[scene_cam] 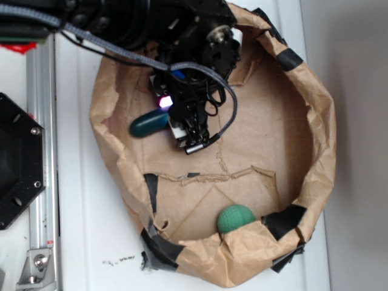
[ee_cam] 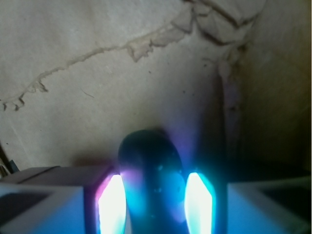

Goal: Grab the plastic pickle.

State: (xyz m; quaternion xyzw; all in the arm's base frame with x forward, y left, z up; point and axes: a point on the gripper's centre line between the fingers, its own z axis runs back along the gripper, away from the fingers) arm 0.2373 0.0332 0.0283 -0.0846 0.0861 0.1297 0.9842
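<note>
Across the white tabletop (scene_cam: 97, 242) sits a big brown paper bowl (scene_cam: 315, 121), rim crumpled and patched with black tape (scene_cam: 285, 221). Over its upper left hangs the black arm (scene_cam: 170, 24), cable (scene_cam: 121, 54) looping down. Lower down, a round green ball (scene_cam: 236, 218) rests against the near wall, well apart from the action. And now the pickle (scene_cam: 148, 123): dark teal, lying on the paper floor at the left side, one end poking out from under the hand (scene_cam: 182, 124).

Wrist view tells the story: the pickle (ee_cam: 152, 180) is right between the two glowing pads (ee_cam: 113, 204), the hand (ee_cam: 156, 204) apart, a pad on either side and very near. Whether they touch, can't tell through the glare.

It's a slick, rounded thing, so my call: squeeze across the narrow middle, close evenly so it doesn't squirt forward, confirm the grip, then lift straight up clear of the rim.
</note>
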